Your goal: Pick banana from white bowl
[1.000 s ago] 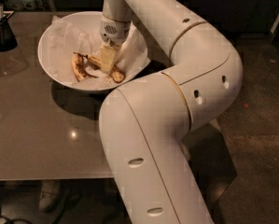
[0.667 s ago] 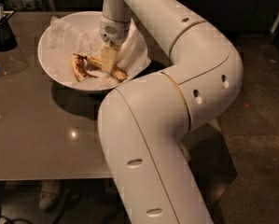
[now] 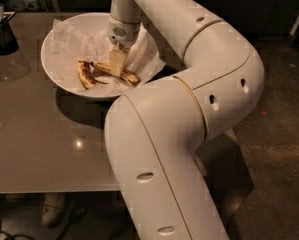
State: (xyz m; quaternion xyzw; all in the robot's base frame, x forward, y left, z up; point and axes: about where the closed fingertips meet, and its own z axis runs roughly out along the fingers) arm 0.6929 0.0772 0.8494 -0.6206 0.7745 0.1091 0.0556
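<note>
Robot pincer [image 3: 117,64] hangs inside the white bowl [image 3: 45,68] on a desk [image 3: 39,144], atop the speckled banana [image 3: 130,77]; its grip cannot be told. It may snag the crumpled paper lining [image 3: 74,36] or the darker banana [image 3: 84,75] just beside.

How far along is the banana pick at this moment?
Approach looks done: the gripper sits low inside the white bowl, right over the middle of the banana. In hand: the grasp itself; whether the banana is secured cannot be seen. Left: the lift, since the banana lies on the paper lining beside the shorter brown banana.
</note>
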